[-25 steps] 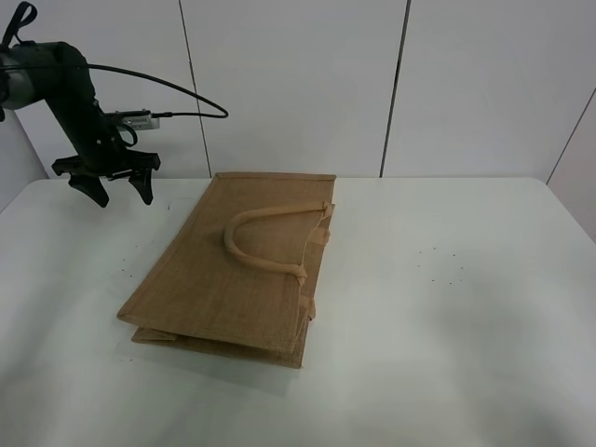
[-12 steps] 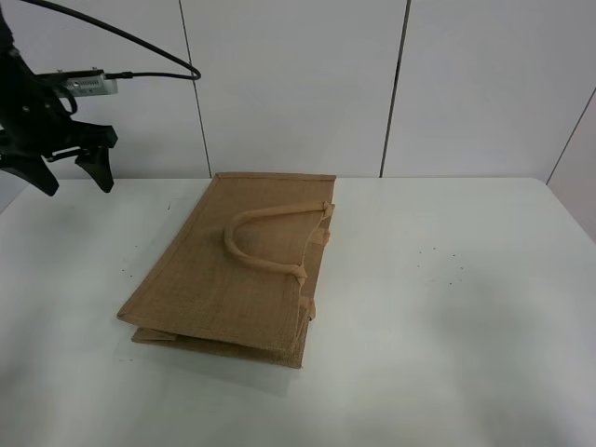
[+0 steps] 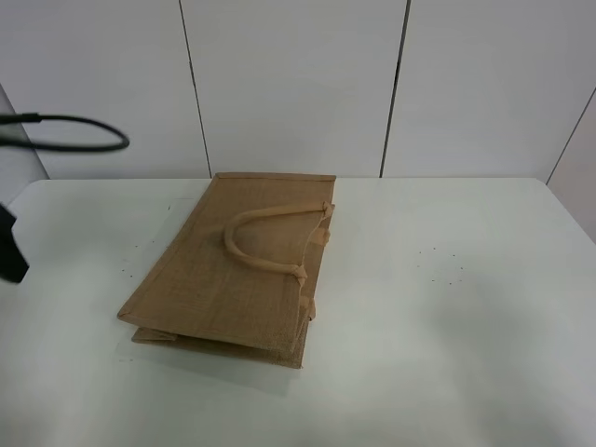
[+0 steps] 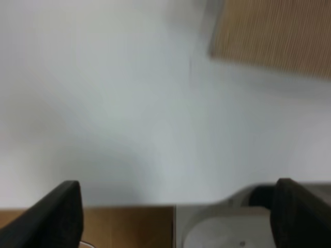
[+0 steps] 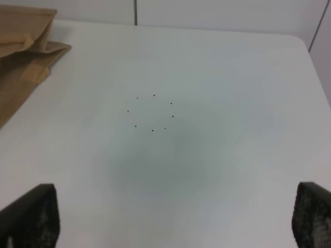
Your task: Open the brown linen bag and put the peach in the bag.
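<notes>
White table (image 3: 447, 307), filling most of the high view under pale wall panels. Ring of small dark dots (image 5: 152, 112) printed on its bare right part, plain in the right wrist view.

Brown linen bag (image 3: 244, 270), lying flat and folded shut on the table left of centre, long side running away from the camera, one beige loop handle (image 3: 263, 244) resting in an arch on its upper face. Folded gusset layers showing at the near end. Corner of the same bag at the edge of the right wrist view (image 5: 23, 49), and a blurred patch of its weave in the left wrist view (image 4: 274, 36).

Peach: in none of the three views.

Black cable (image 3: 79, 140), looping in from the left edge of the high view above the table.

Left gripper (image 4: 176, 219), fingers spread wide with nothing between them, poised at the table's left edge; only a dark sliver of it in the high view.

Right gripper (image 5: 176, 219), fingertips wide apart, clasping nothing, over bare table near the dots, well apart from the bag.
</notes>
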`<state>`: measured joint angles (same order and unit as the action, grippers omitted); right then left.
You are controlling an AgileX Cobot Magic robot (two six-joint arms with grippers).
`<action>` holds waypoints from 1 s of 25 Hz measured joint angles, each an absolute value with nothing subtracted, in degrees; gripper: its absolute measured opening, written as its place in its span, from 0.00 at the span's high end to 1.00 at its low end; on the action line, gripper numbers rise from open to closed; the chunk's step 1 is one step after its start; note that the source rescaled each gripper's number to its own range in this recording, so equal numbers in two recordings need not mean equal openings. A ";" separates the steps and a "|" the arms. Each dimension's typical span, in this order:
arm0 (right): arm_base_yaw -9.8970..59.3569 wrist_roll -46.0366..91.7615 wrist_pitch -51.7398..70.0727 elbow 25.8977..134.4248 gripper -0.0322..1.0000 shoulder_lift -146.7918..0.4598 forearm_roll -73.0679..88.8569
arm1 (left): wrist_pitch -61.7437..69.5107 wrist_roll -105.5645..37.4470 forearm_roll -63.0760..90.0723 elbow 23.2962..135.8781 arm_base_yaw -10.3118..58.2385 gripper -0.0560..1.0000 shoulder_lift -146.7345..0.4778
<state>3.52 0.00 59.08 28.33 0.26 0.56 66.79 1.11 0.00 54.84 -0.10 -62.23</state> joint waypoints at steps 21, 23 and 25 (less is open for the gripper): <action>3.52 0.00 59.08 28.33 0.00 0.26 0.56 | 60.33 0.00 -0.36 28.91 -0.10 0.01 -4.50; 3.52 0.00 59.08 28.33 0.00 0.26 0.56 | 60.33 0.00 -0.36 28.91 -0.10 0.01 -1.96; 3.52 0.00 59.08 28.33 0.00 0.26 0.56 | 60.33 0.00 0.00 28.91 -0.10 0.01 -0.06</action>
<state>3.52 0.00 59.08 28.33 0.26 0.56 60.33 0.00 0.00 28.91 -0.10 -0.06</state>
